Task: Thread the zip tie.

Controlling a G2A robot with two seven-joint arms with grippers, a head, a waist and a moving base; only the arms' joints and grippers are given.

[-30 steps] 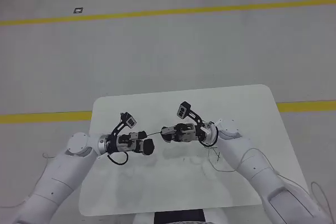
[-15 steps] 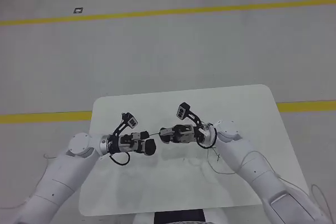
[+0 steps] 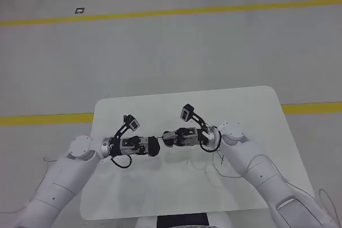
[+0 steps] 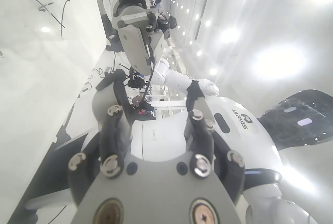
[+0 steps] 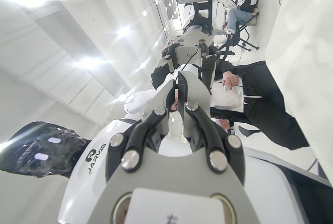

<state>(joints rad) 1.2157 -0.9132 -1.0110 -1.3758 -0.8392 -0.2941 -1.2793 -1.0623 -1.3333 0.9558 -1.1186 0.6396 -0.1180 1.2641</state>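
Since a second ago the two grippers have drawn closer together over the white tabletop (image 3: pixel 251 114). The left gripper (image 3: pixel 152 147) has edged toward the right gripper (image 3: pixel 166 138), and less of the strand between them is visible. They meet above the middle of the tabletop, a little toward its left edge.

The zip tie (image 3: pixel 159 138) is a thin, flexible black strand held in the air between the two grippers. The right gripper's ribbed black pads (image 5: pixel 182 90) are pressed together and pinch one end of it. From there the strand runs in a slight curve toward the left gripper. The left gripper's black-padded fingers (image 4: pixel 115 84) stand wide apart, with the free end of the strand hanging in the gap between them and touching neither finger.

Both grippers have grey metal bodies, curved black linkages and round silver pins. The tabletop is smooth and glossy, with rounded corners. A few spare black ties (image 3: pixel 219 159) lie loosely crossed on it beside the right forearm, nearer the right edge.
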